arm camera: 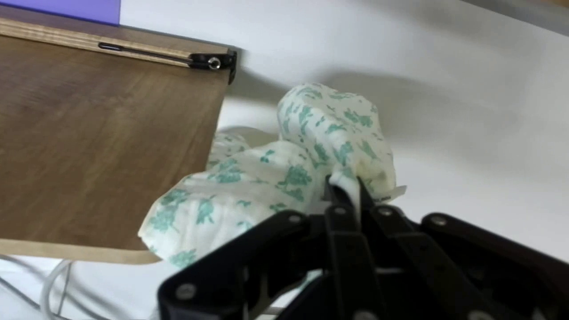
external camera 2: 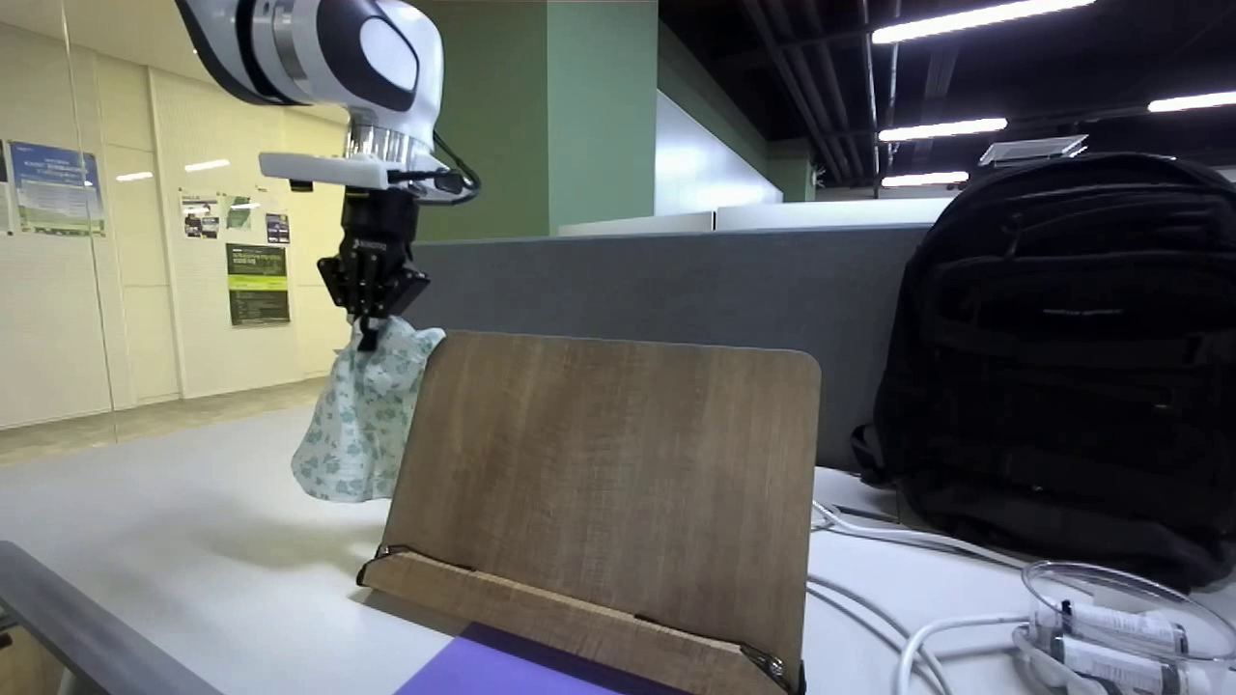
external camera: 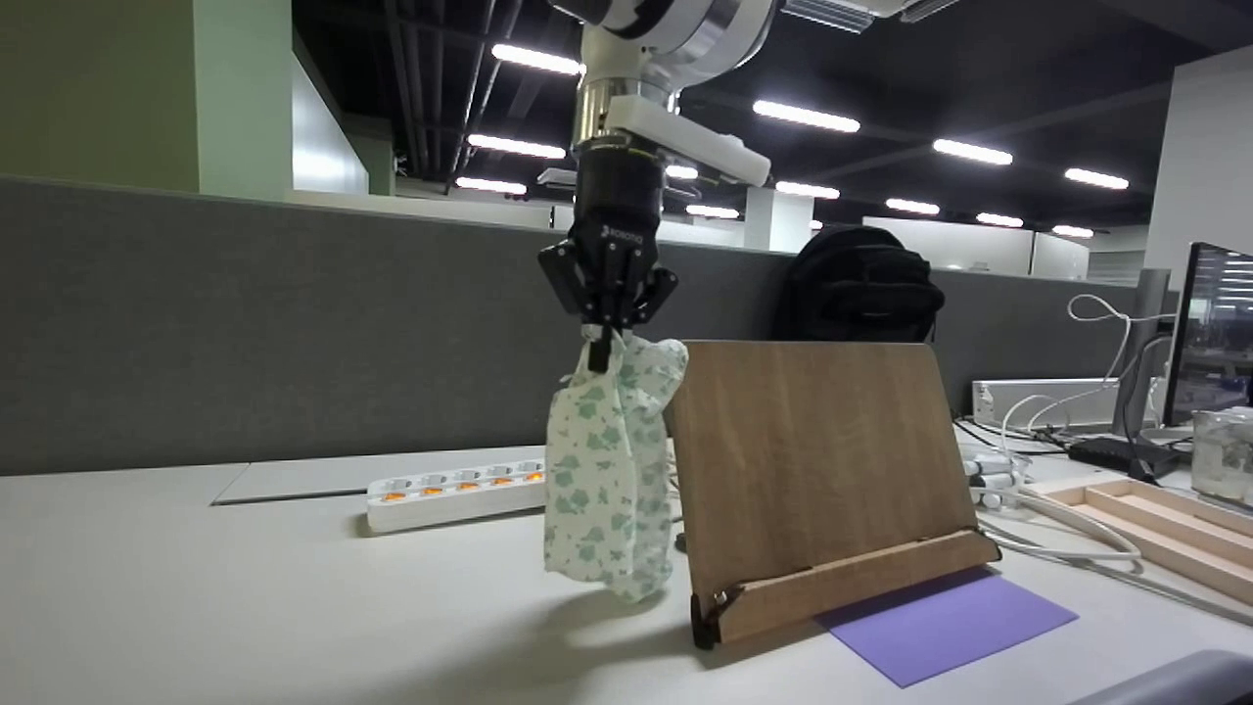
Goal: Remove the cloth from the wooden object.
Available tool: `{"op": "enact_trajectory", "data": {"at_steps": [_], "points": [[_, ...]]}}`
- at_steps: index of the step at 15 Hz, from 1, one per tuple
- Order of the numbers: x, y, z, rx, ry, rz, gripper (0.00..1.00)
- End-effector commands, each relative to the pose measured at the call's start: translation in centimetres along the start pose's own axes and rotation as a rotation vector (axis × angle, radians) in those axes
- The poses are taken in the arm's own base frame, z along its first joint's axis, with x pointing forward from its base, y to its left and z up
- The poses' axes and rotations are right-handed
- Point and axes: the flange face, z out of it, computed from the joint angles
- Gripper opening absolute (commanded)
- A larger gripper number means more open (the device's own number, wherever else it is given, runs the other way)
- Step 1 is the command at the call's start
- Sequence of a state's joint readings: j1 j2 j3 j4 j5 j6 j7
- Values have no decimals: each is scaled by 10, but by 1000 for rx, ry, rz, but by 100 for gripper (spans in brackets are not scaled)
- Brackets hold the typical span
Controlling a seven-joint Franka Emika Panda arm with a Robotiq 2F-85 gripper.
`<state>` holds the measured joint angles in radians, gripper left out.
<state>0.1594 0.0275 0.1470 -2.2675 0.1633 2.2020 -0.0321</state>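
1. Up at the top of the frame in both exterior views, I see the white robot arm (external camera: 685, 29). Its black gripper (external camera: 600, 348) points down at the table (external camera: 196, 587).
2. The fingers (arm camera: 365, 198) are pressed together on the cloth (external camera: 587, 470), pinching it near its top.
3. The cloth is white with green flowers. It hangs down in soft folds, and a shadow (external camera: 529, 661) lies on the table below it.
4. In both exterior views, the cloth is by the left side of the brown board (external camera: 822, 441).
5. In the wrist view, the cloth is in the middle and the board fills the left side. One fold goes across the board's bottom right corner there; I can't tell if it touches the wood.
6. The board leans back on the table. A purple sheet (external camera: 950, 627) pokes out from under its front.
7. A white power strip (external camera: 450, 507) is behind the cloth, to the left.
8. A black bag (external camera: 861, 284) is behind the board. A screen (external camera: 1214, 333) is at the right edge of the frame in an exterior view.
9. In the lower right of the frame in an exterior view, small bottles (external camera 2: 1120, 664) sit in a clear dish (external camera 2: 1048, 603).
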Motion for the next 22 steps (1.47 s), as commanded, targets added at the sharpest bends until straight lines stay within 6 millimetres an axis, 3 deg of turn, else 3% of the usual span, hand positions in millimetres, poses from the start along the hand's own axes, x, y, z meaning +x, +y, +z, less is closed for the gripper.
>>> {"op": "enact_trajectory", "data": {"at_steps": [1,7,9,15,17,22], "points": [[20,-25,12,8,-57,-66,1],[25,-71,56,9,-141,-137,1],[18,-68,58,12,-129,-148,5],[24,-71,69,8,-137,-145,1],[29,-75,80,5,-121,-141,1],[43,-81,131,-69,-111,-163,1]]}}
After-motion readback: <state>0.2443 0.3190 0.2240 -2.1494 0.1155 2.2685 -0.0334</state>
